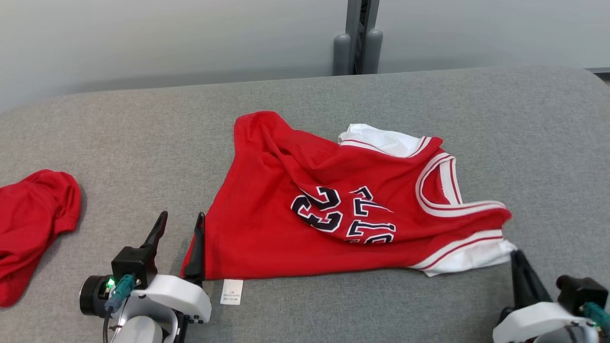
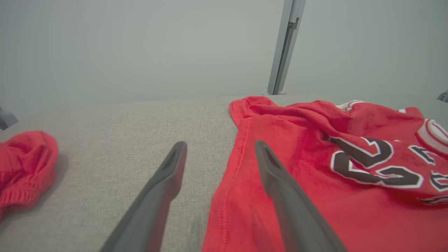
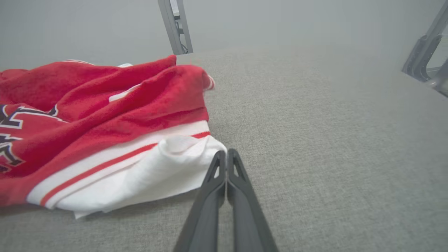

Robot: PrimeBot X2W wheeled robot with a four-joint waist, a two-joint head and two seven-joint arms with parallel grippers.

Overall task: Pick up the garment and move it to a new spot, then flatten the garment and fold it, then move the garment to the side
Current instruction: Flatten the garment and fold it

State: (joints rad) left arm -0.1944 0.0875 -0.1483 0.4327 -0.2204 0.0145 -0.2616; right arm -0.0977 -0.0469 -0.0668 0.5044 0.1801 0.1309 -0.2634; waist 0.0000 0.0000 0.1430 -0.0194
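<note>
The garment (image 1: 271, 224) is a red sleeveless jersey with white trim and black lettering, lying crumpled on the grey padded table (image 1: 143, 133). My left gripper (image 1: 182, 219) stands open at the jersey's lower-left hem. In the left wrist view the left gripper (image 2: 220, 147) straddles that hem edge, with one finger over the red cloth (image 2: 350, 217) and the other over bare table. My right gripper (image 1: 517, 257) is shut at the jersey's white shoulder corner. Seen from the right wrist, the right gripper (image 3: 226, 154) has its tips pressed together, touching the white fabric (image 3: 168, 168). The cloth's corner shows between them.
A second crumpled red cloth (image 1: 33, 219) lies at the table's left edge and shows again as a red heap (image 2: 24, 164) from the left wrist. A white label (image 1: 232, 291) sticks out below the jersey's hem. A grey post (image 1: 357, 43) stands behind the table.
</note>
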